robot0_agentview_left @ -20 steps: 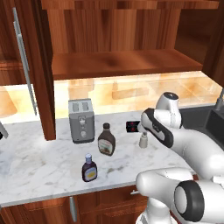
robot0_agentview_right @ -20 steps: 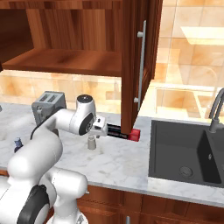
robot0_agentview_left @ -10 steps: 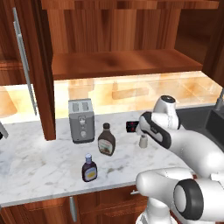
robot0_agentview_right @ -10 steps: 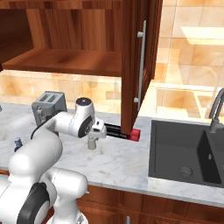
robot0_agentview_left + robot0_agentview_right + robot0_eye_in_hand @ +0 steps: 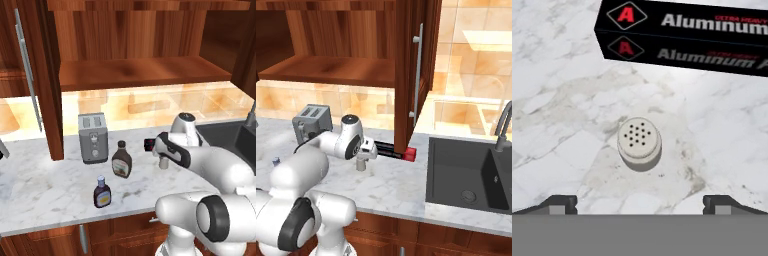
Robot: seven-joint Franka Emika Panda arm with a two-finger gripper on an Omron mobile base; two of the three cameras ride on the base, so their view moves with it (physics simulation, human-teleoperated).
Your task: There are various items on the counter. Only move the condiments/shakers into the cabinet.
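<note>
1. The tool (image 5: 639, 202) is seen in the hand view pointing straight down at the table (image 5: 557, 90), with its two dark fingertips (image 5: 559, 202) set wide apart near the bottom corners and nothing between them.
2. The small grey-white shaker (image 5: 639, 140) is seen from above, upright on the marbled surface, its perforated top centred between the spread fingertips and not touched by either.
3. Just beyond the shaker lies the long dark box (image 5: 682, 35), flat on the table, lettered "Aluminum" in white with red triangle marks; it is near the shaker but apart from it.
4. In the left base view the shaker (image 5: 162, 163) stands beneath the arm's wrist, with one end of the box (image 5: 148, 144) showing just behind it.
5. The wide dark brown sauce bottle (image 5: 121, 160) stands upright left of the shaker, just in front of the silver toaster (image 5: 93, 137).
6. The smaller dark bottle (image 5: 102, 192), with yellow label and bluish cap, stands nearer the table's front edge, well apart from the shaker.
7. The cabinet (image 5: 145, 72) hangs above with its doors open and its shelf exposed; the long metal handle (image 5: 416, 75) is seen on the right door.
8. In the right base view the shaker (image 5: 361, 163) is seen under the wrist, and the box's red end (image 5: 410, 154) lies below the open door, left of the dark sink (image 5: 466, 175).
</note>
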